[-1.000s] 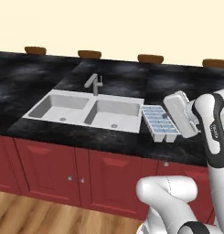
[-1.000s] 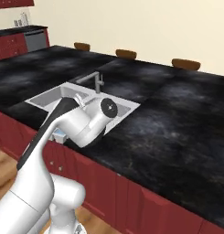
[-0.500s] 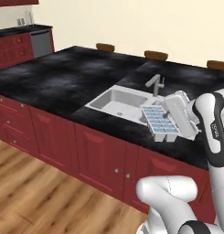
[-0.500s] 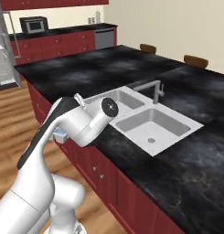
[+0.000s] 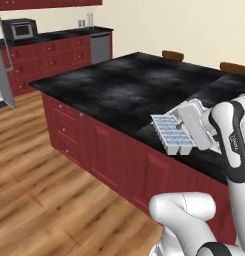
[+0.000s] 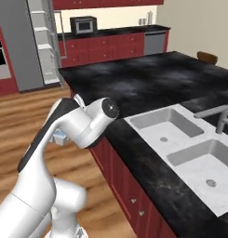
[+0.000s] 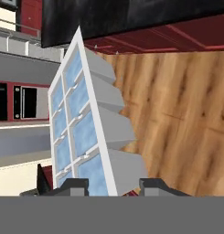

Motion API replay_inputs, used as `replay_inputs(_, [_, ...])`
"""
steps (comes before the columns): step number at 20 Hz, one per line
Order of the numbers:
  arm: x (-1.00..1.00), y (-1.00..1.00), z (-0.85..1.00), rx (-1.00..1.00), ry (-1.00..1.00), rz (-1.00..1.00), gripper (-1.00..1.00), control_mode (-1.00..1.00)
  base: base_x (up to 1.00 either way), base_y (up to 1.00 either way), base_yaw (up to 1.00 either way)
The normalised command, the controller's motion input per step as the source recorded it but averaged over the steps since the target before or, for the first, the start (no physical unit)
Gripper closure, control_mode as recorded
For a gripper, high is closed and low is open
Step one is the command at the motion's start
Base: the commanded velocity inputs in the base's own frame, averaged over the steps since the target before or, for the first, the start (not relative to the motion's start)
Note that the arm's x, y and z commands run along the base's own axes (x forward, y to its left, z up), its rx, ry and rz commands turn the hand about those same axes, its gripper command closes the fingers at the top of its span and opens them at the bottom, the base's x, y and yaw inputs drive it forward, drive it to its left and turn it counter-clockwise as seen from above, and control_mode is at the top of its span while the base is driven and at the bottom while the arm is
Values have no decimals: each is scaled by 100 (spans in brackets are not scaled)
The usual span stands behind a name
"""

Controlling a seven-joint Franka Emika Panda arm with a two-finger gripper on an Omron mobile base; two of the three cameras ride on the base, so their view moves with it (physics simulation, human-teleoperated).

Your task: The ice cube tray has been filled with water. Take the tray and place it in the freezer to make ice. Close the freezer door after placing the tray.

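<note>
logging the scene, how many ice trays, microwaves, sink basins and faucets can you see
ice cube tray: 1
microwave: 1
sink basins: 2
faucet: 1
total: 5

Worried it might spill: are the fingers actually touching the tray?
Touching. In the hand view the tray rises from between the two fingers, each pressed against a side.
</note>
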Motion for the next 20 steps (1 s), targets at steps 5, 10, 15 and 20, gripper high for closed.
replay_inputs(5, [0, 0, 0, 0, 0, 0, 100, 100, 100, 52, 15])
replay_inputs(10, [0, 0, 0, 0, 0, 0, 100, 100, 100, 53, 1])
replay_inputs(15, [0, 0, 0, 0, 0, 0, 100, 100, 100, 70, 0])
replay_inputs(20, [0, 0, 0, 0, 0, 0, 100, 100, 100, 75, 0])
